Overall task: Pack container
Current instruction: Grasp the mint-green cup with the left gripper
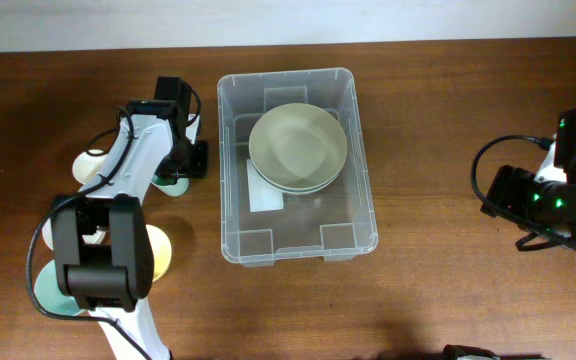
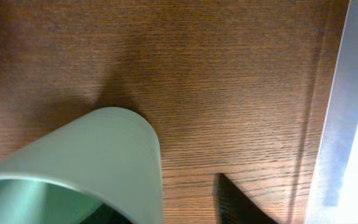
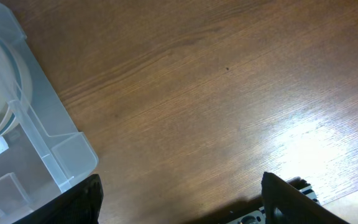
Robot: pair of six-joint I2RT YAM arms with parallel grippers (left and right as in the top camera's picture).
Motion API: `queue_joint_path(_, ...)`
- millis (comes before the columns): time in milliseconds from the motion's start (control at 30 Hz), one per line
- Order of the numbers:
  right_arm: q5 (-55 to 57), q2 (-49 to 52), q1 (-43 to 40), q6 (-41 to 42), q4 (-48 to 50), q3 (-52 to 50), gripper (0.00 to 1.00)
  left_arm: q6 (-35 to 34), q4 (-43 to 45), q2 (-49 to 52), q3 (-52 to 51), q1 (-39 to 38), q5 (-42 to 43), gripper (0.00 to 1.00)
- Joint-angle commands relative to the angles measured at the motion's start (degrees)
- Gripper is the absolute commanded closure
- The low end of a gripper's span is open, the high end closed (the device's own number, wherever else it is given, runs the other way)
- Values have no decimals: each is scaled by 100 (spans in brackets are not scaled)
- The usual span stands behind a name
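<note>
Container [image 1: 363, 215] sits centre of tabletop [image 1: 448, 120], stacked bowls [image 1: 298, 148] already inside. Left hand [image 1: 186, 162] is just beside its left wall, low over a mint cup [image 2: 104, 155]; can't tell its grip. Right hand [image 3: 182, 202] is spread wide, empty, well off right. Unpacked: the cup, yellow bowl [image 1: 160, 250], other dishes at left.

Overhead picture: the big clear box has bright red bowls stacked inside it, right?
Not quite. The bowls stacked inside the big clear box are a pale greenish beige, not bright red. The overhead view shows this plainly.
</note>
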Motion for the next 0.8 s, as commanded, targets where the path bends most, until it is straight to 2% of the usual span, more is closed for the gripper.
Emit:
queue_joint_path(0, -28, 2, -52, -59, 15, 11, 23, 61, 4, 7, 109, 13, 39, 76)
queue_joint_path(67, -28, 2, -52, -59, 15, 11, 23, 61, -4, 7, 109, 13, 39, 82)
queue_joint_path(167, -26, 2, -52, -59, 15, 11, 23, 59, -4, 4, 116, 13, -2, 99)
queue_joint_path(367, -26, 2, -52, -59, 15, 11, 23, 59, -374, -155, 468, 9, -400, 99)
queue_joint_path(567, -28, 2, -52, -59, 15, 11, 23, 9, -922, -839, 1178, -59, -407, 99)
queue_joint_path(767, -26, 2, -52, -79, 17, 11, 23, -28, -977, -1803, 1392, -616, 304, 99)
